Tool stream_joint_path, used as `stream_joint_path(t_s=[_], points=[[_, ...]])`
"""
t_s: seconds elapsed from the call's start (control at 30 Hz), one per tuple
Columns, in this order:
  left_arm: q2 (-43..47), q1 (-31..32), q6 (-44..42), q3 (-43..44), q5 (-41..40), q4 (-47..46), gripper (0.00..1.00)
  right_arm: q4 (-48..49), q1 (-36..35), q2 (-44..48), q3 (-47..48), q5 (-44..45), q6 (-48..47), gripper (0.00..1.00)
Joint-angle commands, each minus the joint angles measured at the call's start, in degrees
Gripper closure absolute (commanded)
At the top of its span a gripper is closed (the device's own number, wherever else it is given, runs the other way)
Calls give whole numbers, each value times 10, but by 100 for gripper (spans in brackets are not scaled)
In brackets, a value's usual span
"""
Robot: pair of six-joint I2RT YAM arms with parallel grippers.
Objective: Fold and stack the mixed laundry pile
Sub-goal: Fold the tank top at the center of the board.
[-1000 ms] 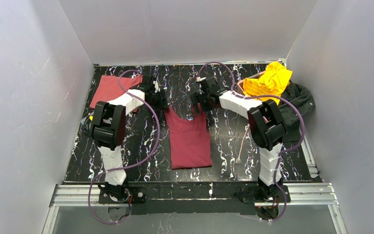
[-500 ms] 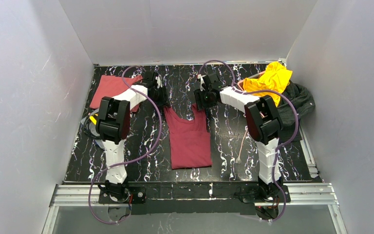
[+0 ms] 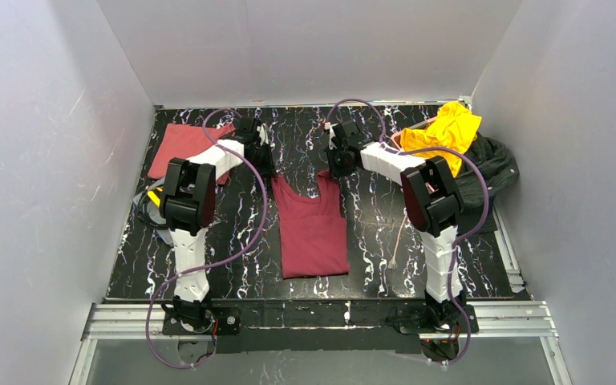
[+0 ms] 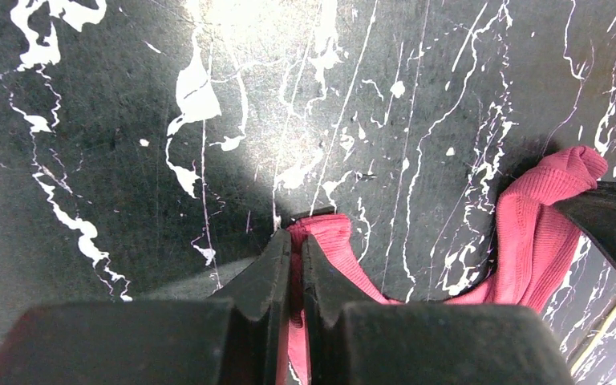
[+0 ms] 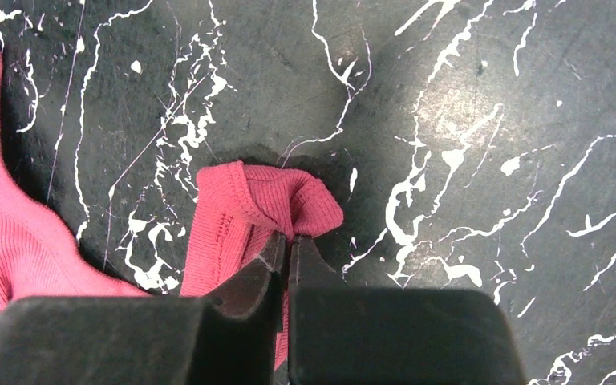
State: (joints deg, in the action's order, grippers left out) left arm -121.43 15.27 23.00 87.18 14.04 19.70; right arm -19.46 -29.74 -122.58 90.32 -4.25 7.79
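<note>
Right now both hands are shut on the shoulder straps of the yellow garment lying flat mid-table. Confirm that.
Wrong colour. The left hand and right hand are shut on the shoulder straps of the dark maroon garment lying flat mid-table, as both wrist views show. In the top view the yellow garment sits bunched at the far right.

Maroon top (image 3: 313,228) flat, straps clamped in left pincer (image 4: 295,241), right pincer (image 5: 283,242); salmon garment (image 3: 178,148) outboard left; yellow garment (image 3: 447,131), charcoal garment (image 3: 491,172) outboard right.

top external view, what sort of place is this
Probably a robot lab test cell: white walls box in a black marbled table, the left arm and right arm are bolted to a metal rail, with a maroon top laid out.
</note>
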Motion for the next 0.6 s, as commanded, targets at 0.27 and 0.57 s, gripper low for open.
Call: stream_joint_path(t_s=[0.27, 0.57], points=[[70, 18, 40, 40, 0, 3, 100, 31, 14, 86, -20, 59, 43, 99], [209, 41, 91, -63, -30, -47, 100, 107, 12, 219, -145, 20, 87, 99]])
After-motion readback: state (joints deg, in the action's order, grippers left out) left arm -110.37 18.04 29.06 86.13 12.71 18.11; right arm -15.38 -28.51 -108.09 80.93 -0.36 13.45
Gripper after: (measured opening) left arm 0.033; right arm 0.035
